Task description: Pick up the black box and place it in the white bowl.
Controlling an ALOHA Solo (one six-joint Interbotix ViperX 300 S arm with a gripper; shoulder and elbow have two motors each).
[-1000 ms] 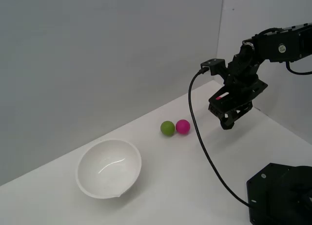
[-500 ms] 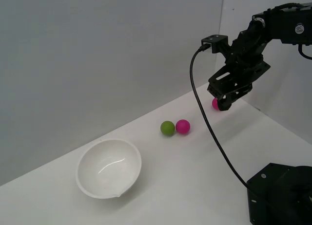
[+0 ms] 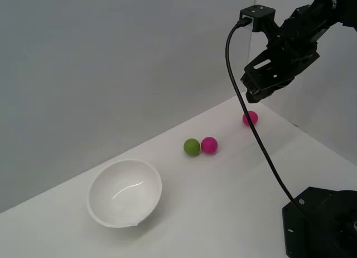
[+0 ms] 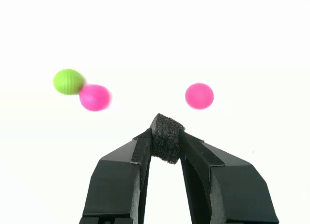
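An ALOHA Solo arm's gripper [image 4: 165, 142] hangs high above the far corner of the white tabletop [image 3: 223, 208], its jaws closed narrow on the black box [image 4: 166, 144], a fuzzy dark cube pinched at the very tips and carried clear of the surface. The height looks chosen to let the load pass over the balls on the way to its target.

Below the gripper [image 3: 262, 89], a lone pink ball [image 3: 250, 118] sits near the tabletop's far corner. Nearer the middle of the back edge, a green ball [image 3: 192, 147] and a second pink ball [image 3: 209, 144] rest touching each other.

The white bowl [image 3: 125, 192] stands well apart from the arm, toward the exterior view's left along the back edge. It is upright, its glossy interior catching a streak of light, and nothing lies in it. The box has therefore been lifted but not delivered; what appears to remain is a long sweep across the tabletop and a release over the bowl's wide mouth. The robot's black base block [image 3: 321, 224] fills the near corner.
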